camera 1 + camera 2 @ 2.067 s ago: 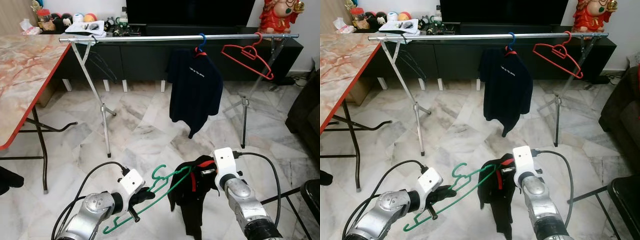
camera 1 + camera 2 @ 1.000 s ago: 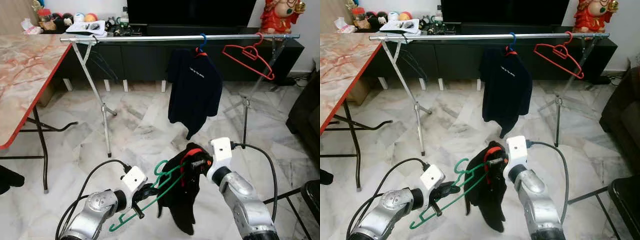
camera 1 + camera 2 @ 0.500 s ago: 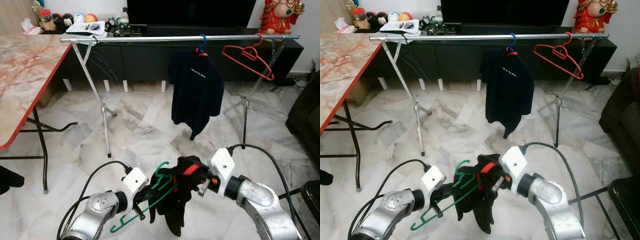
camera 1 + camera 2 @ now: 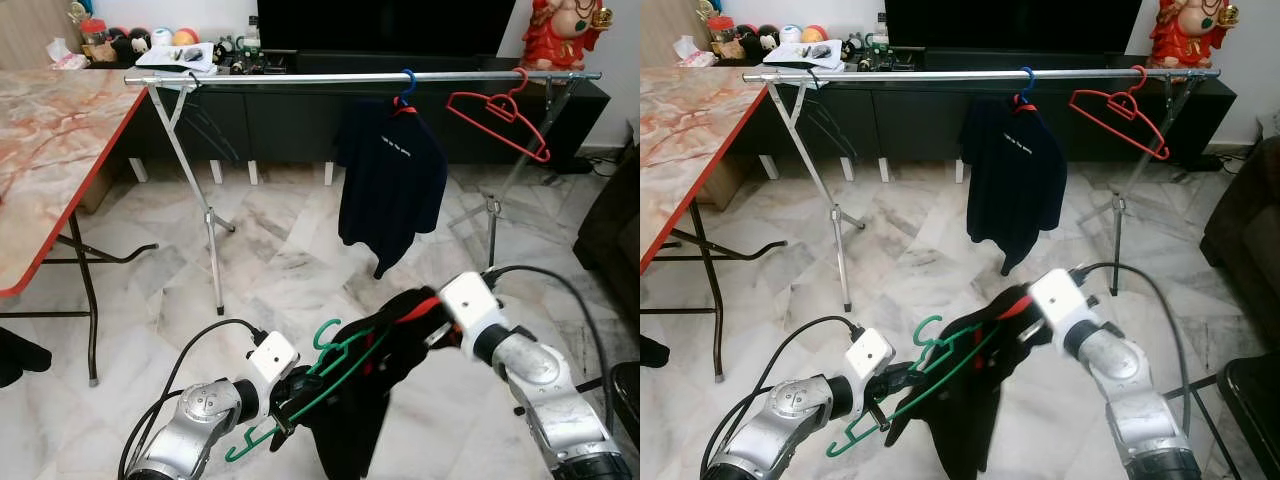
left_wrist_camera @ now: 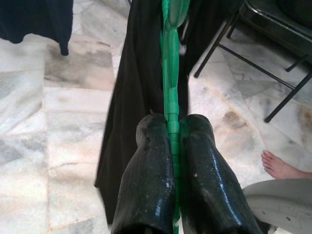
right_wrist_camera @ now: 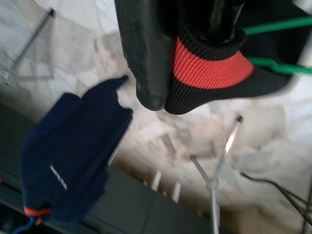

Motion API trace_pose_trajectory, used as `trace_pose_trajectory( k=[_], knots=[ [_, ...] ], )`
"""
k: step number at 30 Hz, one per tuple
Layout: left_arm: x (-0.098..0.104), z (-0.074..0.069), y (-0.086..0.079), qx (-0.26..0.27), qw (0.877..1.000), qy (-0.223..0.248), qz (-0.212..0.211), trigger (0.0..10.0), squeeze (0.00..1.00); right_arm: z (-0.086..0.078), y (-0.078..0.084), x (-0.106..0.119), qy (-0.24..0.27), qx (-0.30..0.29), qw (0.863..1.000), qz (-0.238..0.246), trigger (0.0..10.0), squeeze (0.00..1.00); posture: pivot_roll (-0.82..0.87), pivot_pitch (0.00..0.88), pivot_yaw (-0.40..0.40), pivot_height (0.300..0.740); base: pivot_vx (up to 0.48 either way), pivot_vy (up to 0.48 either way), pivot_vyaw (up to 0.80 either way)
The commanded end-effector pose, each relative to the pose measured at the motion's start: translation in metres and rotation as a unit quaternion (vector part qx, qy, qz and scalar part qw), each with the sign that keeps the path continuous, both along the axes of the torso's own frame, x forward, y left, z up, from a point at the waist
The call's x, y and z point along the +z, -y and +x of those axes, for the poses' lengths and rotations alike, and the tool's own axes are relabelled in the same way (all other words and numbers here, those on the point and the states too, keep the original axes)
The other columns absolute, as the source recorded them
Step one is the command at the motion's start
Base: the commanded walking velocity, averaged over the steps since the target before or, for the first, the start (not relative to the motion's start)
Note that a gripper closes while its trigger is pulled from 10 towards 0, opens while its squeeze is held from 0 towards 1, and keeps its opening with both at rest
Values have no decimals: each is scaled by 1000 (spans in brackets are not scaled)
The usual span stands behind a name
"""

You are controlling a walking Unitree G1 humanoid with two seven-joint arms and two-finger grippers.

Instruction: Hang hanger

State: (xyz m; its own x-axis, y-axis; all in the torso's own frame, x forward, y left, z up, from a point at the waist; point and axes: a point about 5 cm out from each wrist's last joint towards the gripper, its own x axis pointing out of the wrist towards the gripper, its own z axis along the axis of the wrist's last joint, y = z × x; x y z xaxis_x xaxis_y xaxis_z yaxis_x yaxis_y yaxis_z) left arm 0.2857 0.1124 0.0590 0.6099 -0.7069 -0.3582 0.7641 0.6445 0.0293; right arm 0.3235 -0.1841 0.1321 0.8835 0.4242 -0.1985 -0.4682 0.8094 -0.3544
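The long silver metal clothes rail [image 4: 360, 76] spans 12 o'clock, a dark navy shirt [image 4: 390, 180] and empty red plastic hanger [image 4: 497, 118] hanging on it toward 1 o'clock, the marble-topped red-edged folding table [image 4: 50, 150] at 10 o'clock.

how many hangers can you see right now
3. A green hanger clamped in the left end effector, a blue hanger carrying the navy shirt on the rail, and an empty red hanger further right. Others may be hidden.
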Motion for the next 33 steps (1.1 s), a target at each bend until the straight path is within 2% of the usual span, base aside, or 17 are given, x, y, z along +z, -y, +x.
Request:
trace_pose_trajectory(
  k=[1,6,10,12,17,18,20,21,25,28,29,33],
  knots=[
    [0,1,-1,2,1000,2,0,10000,0,-3,-19,12,30,57,998,25,10000,0,-10,132,-25,740,0,0,0],
    [0,1,1,1,1000,-1,-5,10000,0,-19,-48,15,26,181,980,76,10000,0,-8,132,-28,740,0,0,0],
    [0,1,0,5,1000,-1,-7,10000,0,-28,-51,12,1,226,971,81,10000,0,-9,133,-30,740,0,0,0],
    [0,2,-1,12,1000,3,-7,10000,0,-30,-45,5,-21,230,972,50,10000,0,-10,134,-32,740,0,0,0],
    [1,4,-1,23,1000,10,-4,10000,0,-31,-37,4,-30,220,974,48,10000,0,-15,135,-30,740,0,0,0],
    [0,5,-1,24,1000,10,-3,10000,0,-28,-34,3,-29,205,978,37,10000,0,-17,135,-29,740,0,0,0],
    [-1,4,-1,19,1000,7,4,10000,0,-16,-21,-7,-37,126,991,-4,10000,0,-17,135,-28,740,0,0,0],
    [-2,3,-1,18,1000,6,6,10000,0,-13,-18,-9,-36,108,993,-12,10000,0,-16,135,-28,740,0,0,0],
    [-2,2,-5,18,1000,4,8,10000,0,-4,-10,-13,-45,43,998,0,10000,0,-8,134,-28,740,0,0,0],
    [-2,2,-7,20,1000,3,9,10000,0,-10,-24,-8,-37,102,994,16,10000,0,-3,133,-28,740,0,0,0],
    [-2,2,-7,20,1000,3,9,10000,0,-10,-24,-8,-37,102,994,16,10000,0,-3,133,-28,740,0,0,0],
    [-2,3,-5,20,1000,5,7,10000,0,-22,-40,-3,-37,175,983,38,10000,0,-7,130,-27,740,0,0,0]
  ],
)
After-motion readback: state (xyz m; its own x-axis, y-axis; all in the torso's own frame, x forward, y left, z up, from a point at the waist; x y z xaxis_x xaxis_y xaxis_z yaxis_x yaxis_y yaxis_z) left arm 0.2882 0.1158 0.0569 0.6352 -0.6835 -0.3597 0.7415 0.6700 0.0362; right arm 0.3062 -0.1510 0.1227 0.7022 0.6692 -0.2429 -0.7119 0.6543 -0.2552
